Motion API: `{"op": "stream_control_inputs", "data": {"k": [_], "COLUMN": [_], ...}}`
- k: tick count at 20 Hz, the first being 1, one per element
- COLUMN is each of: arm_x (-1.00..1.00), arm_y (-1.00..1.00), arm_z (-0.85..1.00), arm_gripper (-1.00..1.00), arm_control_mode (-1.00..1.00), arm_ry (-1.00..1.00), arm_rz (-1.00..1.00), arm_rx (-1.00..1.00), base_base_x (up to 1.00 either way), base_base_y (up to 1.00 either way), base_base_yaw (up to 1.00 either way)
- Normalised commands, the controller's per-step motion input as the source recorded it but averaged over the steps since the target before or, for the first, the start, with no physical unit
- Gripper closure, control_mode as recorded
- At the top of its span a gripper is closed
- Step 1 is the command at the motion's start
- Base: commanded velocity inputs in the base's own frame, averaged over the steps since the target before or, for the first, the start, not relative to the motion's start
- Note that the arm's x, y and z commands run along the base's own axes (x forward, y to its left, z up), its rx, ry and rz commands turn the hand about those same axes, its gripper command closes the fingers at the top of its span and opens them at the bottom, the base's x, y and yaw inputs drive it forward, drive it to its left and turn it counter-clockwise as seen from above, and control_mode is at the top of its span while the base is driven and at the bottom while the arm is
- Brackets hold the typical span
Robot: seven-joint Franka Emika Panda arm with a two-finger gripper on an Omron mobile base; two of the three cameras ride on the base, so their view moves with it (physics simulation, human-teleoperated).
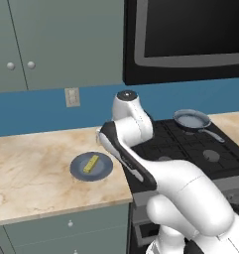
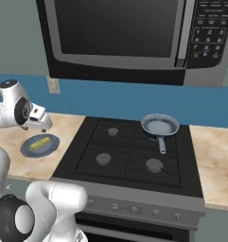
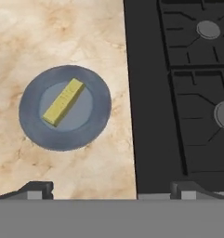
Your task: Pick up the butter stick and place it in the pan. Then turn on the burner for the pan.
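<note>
Gripper [image 3: 111,188] hangs above the counter edge with its jaws spread as wide as they go and nothing between them — one dark fingertip [image 3: 36,188] over the marble, the other over the black stovetop [image 3: 150,116]. Ahead of it in the hand view, the butter stick [image 3: 63,102] lies diagonally in the middle of a dark blue-grey plate [image 3: 97,123], well apart from the fingers. The plate sits on the beige marble counter [image 1: 31,168], just beside the stove's left edge. In the right base view the white hand hovers above the plate and its butter. The pan [image 2: 160,125] rests on the back right burner [image 2: 155,124], empty, its thin handle [image 2: 162,144] pointing toward the front — well away from the plate. Above the stove hangs a black microwave [image 2: 129,38].
</note>
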Motion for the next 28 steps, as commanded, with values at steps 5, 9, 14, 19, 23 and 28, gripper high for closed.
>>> {"op": "stream_control_inputs", "data": {"k": [5, 9, 14, 19, 23, 28], "arm_x": [0.1, 0.03, 0.08, 0.23, 0.33, 0.33], "arm_y": [0.68, 0.16, 0.01, 0.04, 0.0, 0.0], "arm_z": [-0.18, -0.29, -0.35, -0.26, -0.21, -0.3], "arm_gripper": [-1.0, -1.0, -1.0, -1.0, -1.0, -1.0], "arm_control_mode": [-1.0, -1.0, -1.0, -1.0, -1.0, -1.0], "arm_ry": [0.0, 0.05, 0.05, 0.0, 0.0, 0.0], "arm_rz": [-0.22, -0.33, -0.34, -0.17, -0.02, 0.0], "arm_rx": [0.0, 0.02, 0.05, 0.03, 0.03, 0.03], "base_base_x": [0.0, 0.0, 0.0, 0.0, 0.0, 0.0], "base_base_y": [0.0, 0.0, 0.0, 0.0, 0.0, 0.0], "base_base_yaw": [0.0, 0.0, 0.0, 0.0, 0.0, 0.0]}}
